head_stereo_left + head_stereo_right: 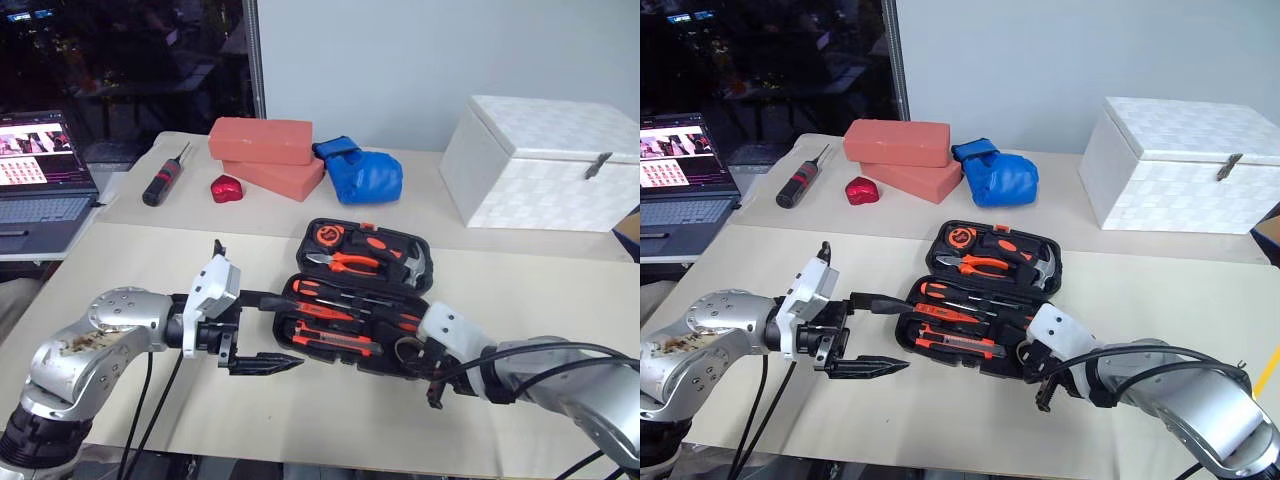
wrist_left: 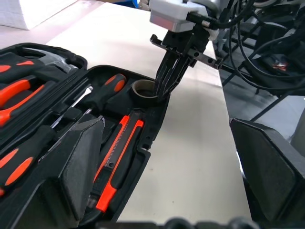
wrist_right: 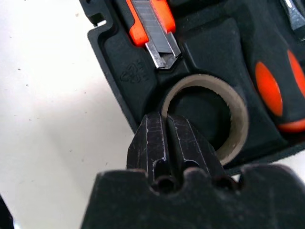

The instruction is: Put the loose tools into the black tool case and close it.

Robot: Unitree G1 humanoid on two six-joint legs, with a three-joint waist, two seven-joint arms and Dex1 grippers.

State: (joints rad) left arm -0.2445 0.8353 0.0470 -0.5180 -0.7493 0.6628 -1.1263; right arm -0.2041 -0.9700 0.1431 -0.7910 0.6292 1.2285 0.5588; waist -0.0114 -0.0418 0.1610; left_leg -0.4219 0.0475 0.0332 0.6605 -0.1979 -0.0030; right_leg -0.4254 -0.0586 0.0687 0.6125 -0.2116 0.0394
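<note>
Forearms: silver-grey metal casings, left one rust-stained
Wrist housings: white blocks directly behind each claw
Left gripper [image 1: 262,331], right gripper [image 2: 164,90]: black ridged fingers
Cables: black, trailing behind the wrists

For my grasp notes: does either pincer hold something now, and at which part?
The right pincer is shut beside the tape ring, holding nothing, in the black tool case. The left pincer is open, holding nothing.

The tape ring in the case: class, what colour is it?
Greyish beige tape ring, best seen in the right wrist view.
</note>
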